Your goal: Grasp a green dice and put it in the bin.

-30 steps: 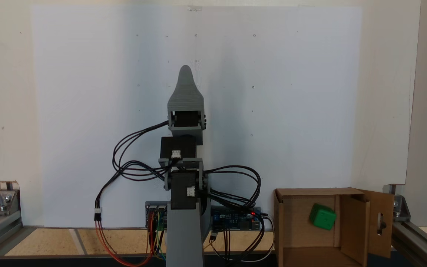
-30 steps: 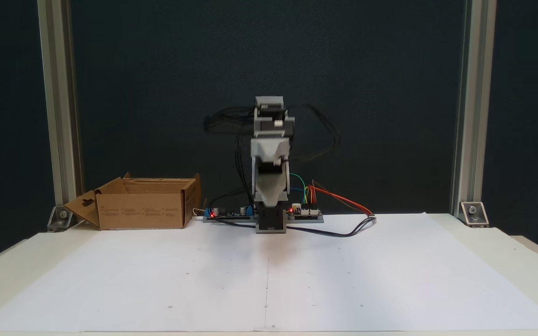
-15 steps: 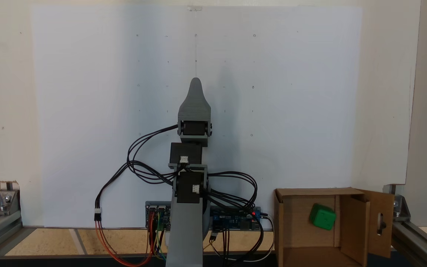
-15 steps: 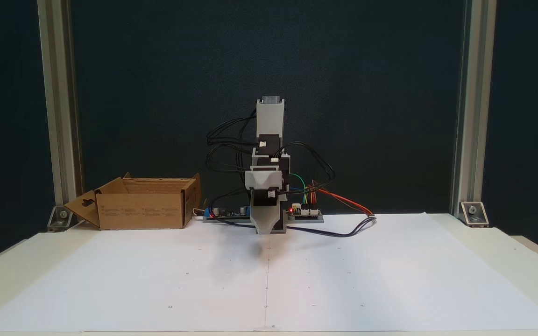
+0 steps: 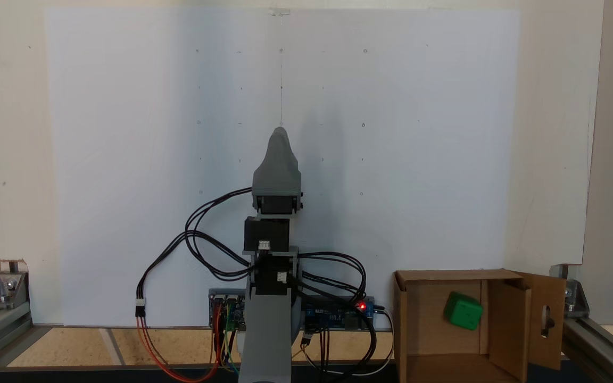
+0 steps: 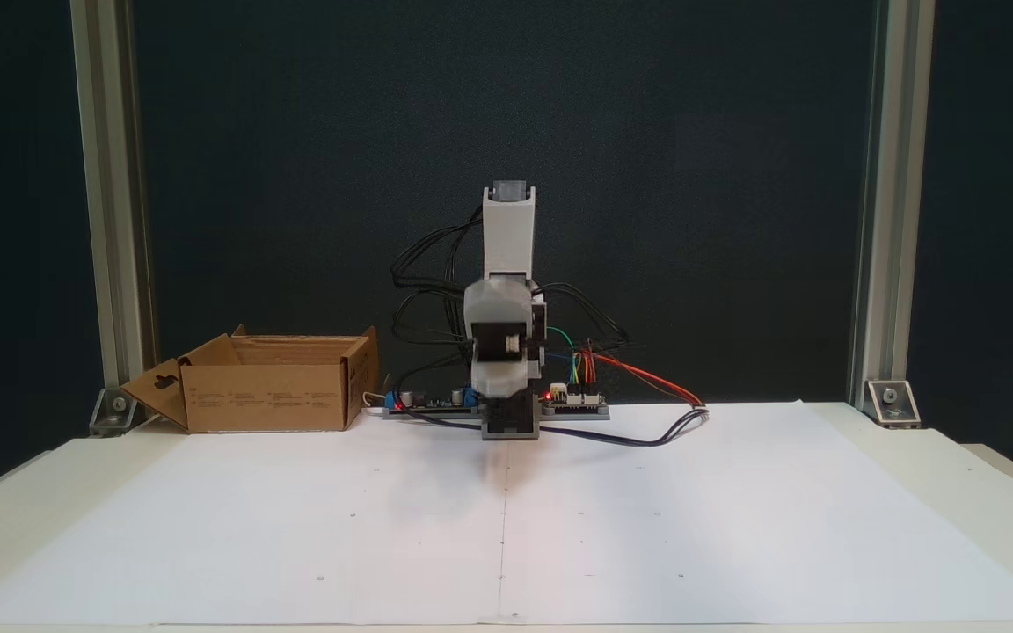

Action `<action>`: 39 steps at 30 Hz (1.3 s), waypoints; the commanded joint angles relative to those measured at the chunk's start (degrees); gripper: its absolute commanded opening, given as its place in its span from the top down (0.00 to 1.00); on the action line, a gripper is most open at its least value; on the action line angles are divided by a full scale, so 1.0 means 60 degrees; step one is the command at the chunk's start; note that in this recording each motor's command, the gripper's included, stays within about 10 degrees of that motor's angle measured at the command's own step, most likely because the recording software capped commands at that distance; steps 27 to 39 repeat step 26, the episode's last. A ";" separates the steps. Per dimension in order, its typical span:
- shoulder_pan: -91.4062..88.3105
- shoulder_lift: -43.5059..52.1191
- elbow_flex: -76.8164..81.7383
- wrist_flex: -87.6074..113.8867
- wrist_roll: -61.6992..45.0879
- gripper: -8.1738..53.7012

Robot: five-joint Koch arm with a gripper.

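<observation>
The green dice [image 5: 463,311] lies inside the bin [image 5: 445,275], a brown cardboard box at the lower right of a fixed view; it rests on the box floor near an inner flap. In the other fixed view the bin [image 6: 269,396] stands at the left beside the arm's base, and its walls hide the dice. My grey gripper [image 5: 280,133] hangs over the white sheet on its centre line, far from the bin, with nothing in it. Seen from the front, the gripper [image 6: 499,400] points toward the camera just above the base. One jaw covers the other.
A large white sheet [image 5: 125,159] covers the table. Controller boards [image 5: 338,311] and looping cables [image 5: 200,244] sit around the arm's base. Aluminium frame posts [image 6: 111,220] stand at both back corners. One bin flap with an oblong cut-out [image 5: 547,319] sticks outward.
The arm has folded back toward its base, and the gripper tip has drawn in along the sheet's centre line. The green dice has stayed put in the bin.
</observation>
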 commanded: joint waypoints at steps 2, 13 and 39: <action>0.0044 0.1099 0.0483 -0.1901 0.0293 0.16; 0.0073 0.1025 0.0586 -0.2622 0.0249 0.15; 0.0073 0.1025 0.0586 -0.2578 0.0249 0.15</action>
